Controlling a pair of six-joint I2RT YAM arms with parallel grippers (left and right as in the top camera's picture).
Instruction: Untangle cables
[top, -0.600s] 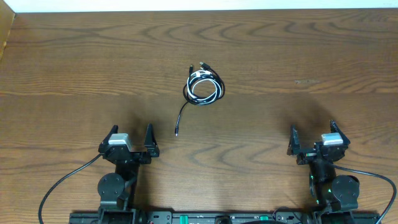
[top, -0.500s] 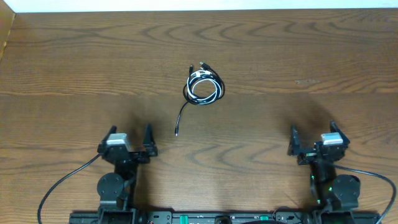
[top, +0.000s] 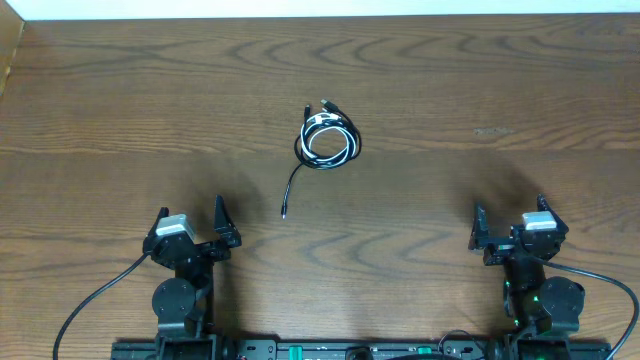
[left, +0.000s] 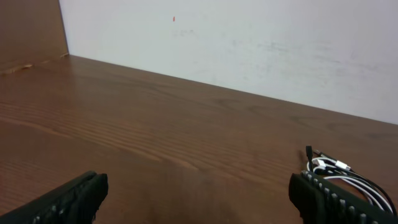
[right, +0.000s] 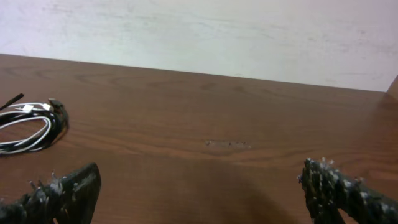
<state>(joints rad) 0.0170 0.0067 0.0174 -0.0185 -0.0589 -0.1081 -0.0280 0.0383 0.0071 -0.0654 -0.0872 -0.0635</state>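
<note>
The cables (top: 327, 141) lie as one small tangled coil of black and white cords at the middle of the table, with a black tail ending in a plug (top: 284, 212) toward the front. The coil shows at the right edge of the left wrist view (left: 348, 180) and at the left edge of the right wrist view (right: 28, 127). My left gripper (top: 190, 222) is open and empty near the front left. My right gripper (top: 510, 224) is open and empty near the front right. Both are far from the coil.
The wooden table (top: 120, 110) ends at a white wall at the back (left: 249, 43). A raised wooden side panel stands at the far left (left: 28, 31). Thick black arm cords run off the front edge (top: 95, 295).
My left gripper has moved slightly left. My right gripper has moved a little right. The cables have not moved.
</note>
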